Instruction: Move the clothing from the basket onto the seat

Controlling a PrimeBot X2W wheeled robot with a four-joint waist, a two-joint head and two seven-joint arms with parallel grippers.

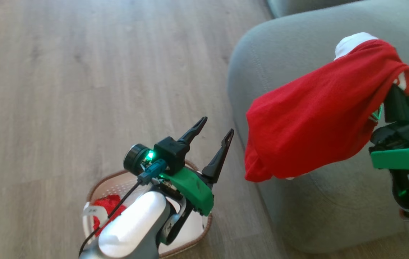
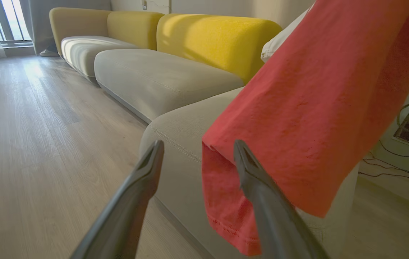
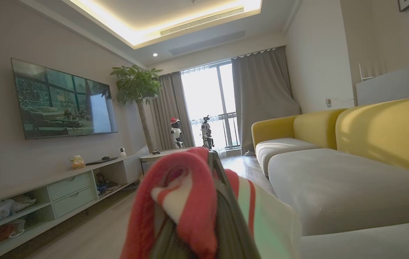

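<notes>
I have the right gripper [image 1: 400, 99] raised over the large rounded grey fabric seat cushion [image 1: 298, 43], near its front edge. Its jaws are pinched tight on a red sports garment with white trim [image 1: 316, 115]. In the right wrist view the red and white cloth [image 3: 190, 201] bunches around the dark fingers [image 3: 222, 201]. The garment drapes over the gripper and hangs down towards the seat's rounded corner. I cannot tell whether its lowest fold touches the cushion.

My left gripper [image 1: 217, 126] sits off the seat's front side, above the pale wood floor [image 1: 82, 72], with its jaws spread wide and nothing between them. In its wrist view, the left gripper [image 2: 198, 144] points at the seat's stitched corner [image 2: 175, 144], and the hanging garment [image 2: 316, 108] lies just beyond one finger [image 2: 262, 194].

The small oval cream perforated basket with a brown rim [image 1: 98, 183] stands on the floor, near the seat's front and below the left arm. A second crumpled red garment [image 1: 107, 207] lies inside it.
</notes>
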